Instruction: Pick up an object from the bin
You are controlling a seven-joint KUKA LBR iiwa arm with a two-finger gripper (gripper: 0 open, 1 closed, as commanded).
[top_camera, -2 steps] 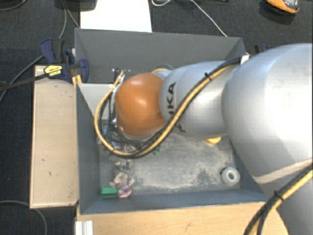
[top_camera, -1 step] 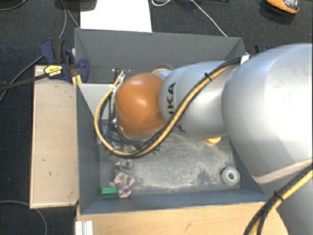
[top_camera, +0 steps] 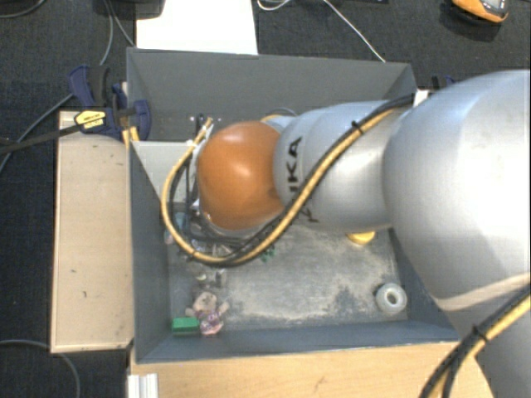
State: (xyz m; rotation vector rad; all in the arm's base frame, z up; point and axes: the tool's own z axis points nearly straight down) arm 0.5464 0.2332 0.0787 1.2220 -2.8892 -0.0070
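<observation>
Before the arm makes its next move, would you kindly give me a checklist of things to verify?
1. Gripper inside the grey metal bin, at its left side: ok.
2. Load under the orange wrist cover: cannot tell.
3. Small green block and pinkish crumpled lump lie uncovered in the lower-left corner: ok.
4. White ring, lower right, clear of the arm: ok.
5. Yellow piece, half hidden beneath the arm: cannot tell.

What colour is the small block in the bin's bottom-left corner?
The block is green, in the camera view.
</observation>
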